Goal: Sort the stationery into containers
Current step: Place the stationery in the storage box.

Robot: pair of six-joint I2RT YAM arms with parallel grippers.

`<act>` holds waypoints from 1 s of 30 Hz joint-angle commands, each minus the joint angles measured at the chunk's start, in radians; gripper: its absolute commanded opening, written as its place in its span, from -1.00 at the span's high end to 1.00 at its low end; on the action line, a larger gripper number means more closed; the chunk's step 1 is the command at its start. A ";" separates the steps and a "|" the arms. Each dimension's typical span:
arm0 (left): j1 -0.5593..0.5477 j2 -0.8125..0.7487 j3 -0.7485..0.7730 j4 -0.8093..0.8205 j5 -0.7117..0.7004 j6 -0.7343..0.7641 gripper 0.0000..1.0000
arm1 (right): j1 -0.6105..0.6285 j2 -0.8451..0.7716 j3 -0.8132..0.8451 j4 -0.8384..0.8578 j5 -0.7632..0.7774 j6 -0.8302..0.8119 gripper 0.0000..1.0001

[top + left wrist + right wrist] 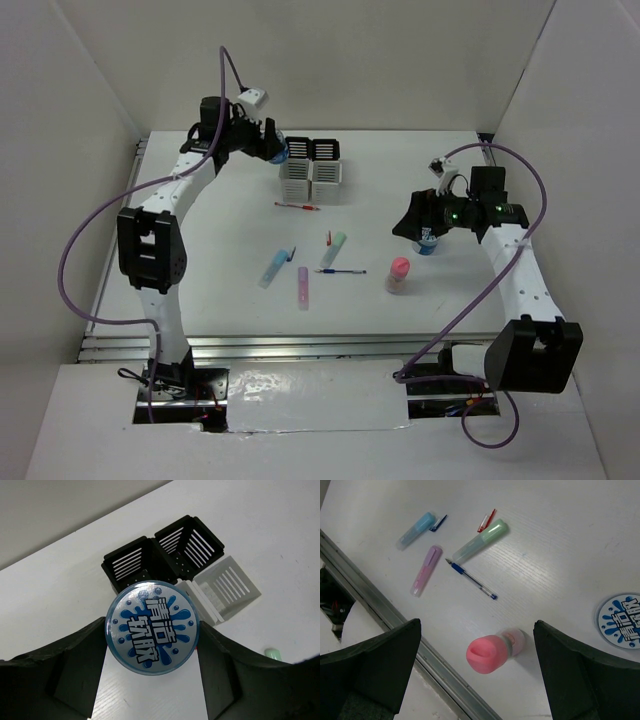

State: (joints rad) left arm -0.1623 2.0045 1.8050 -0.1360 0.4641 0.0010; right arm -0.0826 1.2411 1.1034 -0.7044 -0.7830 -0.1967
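My left gripper [268, 146] is shut on a blue round tub [151, 627], holding it up just left of the containers [312, 168], a block of two black [190, 542] and two white [227, 587] slotted cups. My right gripper [410, 228] is open and empty above the pink-capped tube [492, 652], which stands on the table. A second blue tub [620, 620] lies beside it. The blue [416, 530], purple [426, 570] and green [480, 541] sticks and a blue pen [471, 580] lie mid-table. A red pen [297, 206] lies in front of the cups.
A small red clip [486, 521] and a small blue clip [438, 523] lie by the sticks. A metal rail [395, 625] runs along the table's near edge. White walls close in the left, right and back sides.
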 commanded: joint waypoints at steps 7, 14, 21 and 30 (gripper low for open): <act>-0.014 0.128 0.189 0.240 -0.005 -0.096 0.74 | 0.024 0.058 -0.007 0.105 -0.007 0.026 -0.97; -0.037 0.217 0.249 0.285 -0.024 -0.091 0.76 | 0.026 0.081 -0.010 0.123 -0.001 0.028 -0.97; -0.048 0.269 0.284 0.296 -0.036 -0.084 0.76 | 0.020 0.087 -0.025 0.132 -0.007 0.023 -0.96; -0.066 0.313 0.315 0.269 -0.088 -0.035 0.75 | 0.009 0.093 -0.043 0.141 -0.022 0.022 -0.96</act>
State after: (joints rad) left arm -0.2218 2.3135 2.0514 0.0494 0.3981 -0.0738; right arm -0.0662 1.3327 1.0702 -0.6109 -0.7830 -0.1730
